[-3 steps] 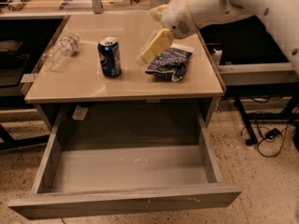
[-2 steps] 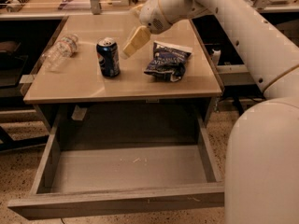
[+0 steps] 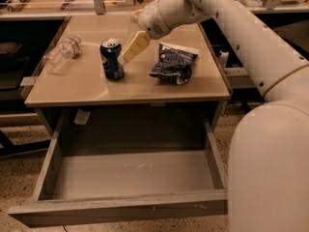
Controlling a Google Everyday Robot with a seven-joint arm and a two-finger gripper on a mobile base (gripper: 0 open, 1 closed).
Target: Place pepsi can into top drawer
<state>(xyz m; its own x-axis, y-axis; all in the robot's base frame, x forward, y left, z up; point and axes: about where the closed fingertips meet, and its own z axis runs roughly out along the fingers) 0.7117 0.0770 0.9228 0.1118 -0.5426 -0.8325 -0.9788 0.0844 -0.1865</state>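
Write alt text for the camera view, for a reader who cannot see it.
The robot's gripper hangs close beside the upright pepsi can, which stands on a table between a water bottle and a snack bag. Below, the top drawer is pulled open and empty.

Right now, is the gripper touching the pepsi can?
Cannot tell. In the camera view the gripper hangs just right of the pepsi can on the table; their outlines meet, so neither a gap nor contact shows plainly.
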